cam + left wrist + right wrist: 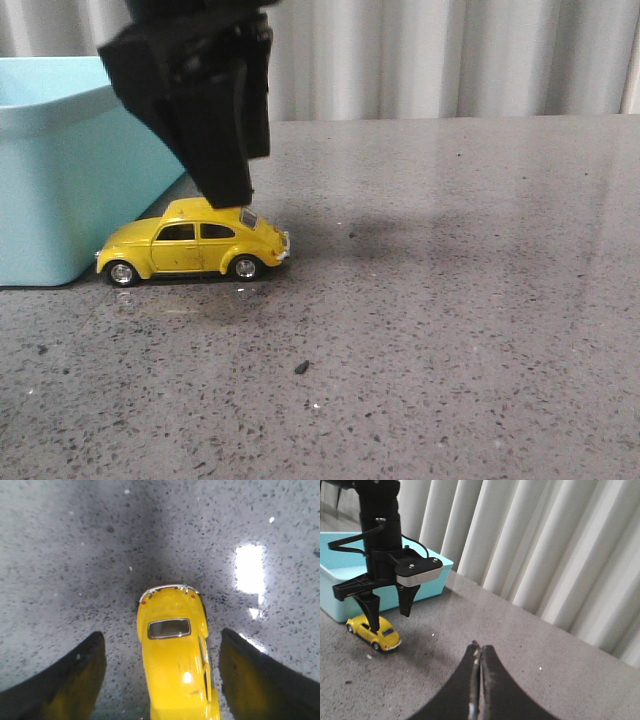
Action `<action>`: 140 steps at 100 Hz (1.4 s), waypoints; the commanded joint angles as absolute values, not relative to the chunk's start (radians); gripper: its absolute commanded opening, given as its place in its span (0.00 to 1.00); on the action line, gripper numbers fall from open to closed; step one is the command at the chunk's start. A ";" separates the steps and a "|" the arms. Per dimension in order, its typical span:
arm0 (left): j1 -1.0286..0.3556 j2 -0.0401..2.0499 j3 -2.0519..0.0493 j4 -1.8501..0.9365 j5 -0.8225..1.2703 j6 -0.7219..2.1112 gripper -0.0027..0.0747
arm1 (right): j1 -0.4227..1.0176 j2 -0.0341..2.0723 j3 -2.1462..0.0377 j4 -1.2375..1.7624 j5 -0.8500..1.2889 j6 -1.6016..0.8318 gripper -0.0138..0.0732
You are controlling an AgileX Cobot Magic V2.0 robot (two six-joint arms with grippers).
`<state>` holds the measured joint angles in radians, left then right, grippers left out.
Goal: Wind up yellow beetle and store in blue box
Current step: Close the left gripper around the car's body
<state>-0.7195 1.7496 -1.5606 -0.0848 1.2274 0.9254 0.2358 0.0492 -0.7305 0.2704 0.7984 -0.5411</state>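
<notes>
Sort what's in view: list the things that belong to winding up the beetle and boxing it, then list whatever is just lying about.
Part of the job:
- yellow beetle, on the table beside the box
- blue box
- left gripper, jaws open astride the beetle
- right gripper, jaws shut, away from the beetle

Just lying about:
- small dark speck on the table
- curtain behind
</notes>
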 commanded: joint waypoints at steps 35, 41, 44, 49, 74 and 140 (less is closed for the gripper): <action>-0.696 1.766 -1.589 -0.075 1.177 0.895 0.74 | 0.237 0.067 -0.748 0.272 0.761 -0.554 0.11; -0.679 1.773 -1.589 -0.083 1.183 0.885 0.74 | 0.237 0.067 -0.748 0.272 0.766 -0.554 0.11; -0.674 1.776 -1.589 -0.086 1.185 0.885 0.74 | 0.237 0.067 -0.748 0.272 0.770 -0.554 0.11; -0.663 1.782 -1.589 -0.087 1.190 0.885 0.74 | 0.237 0.067 -0.748 0.272 0.772 -0.554 0.11; -0.635 1.787 -1.589 -0.136 1.206 0.883 0.74 | 0.237 0.067 -0.748 0.272 0.774 -0.554 0.11; -0.637 1.791 -1.589 -0.197 1.270 0.815 0.74 | 0.237 0.067 -0.748 0.283 0.774 -0.552 0.11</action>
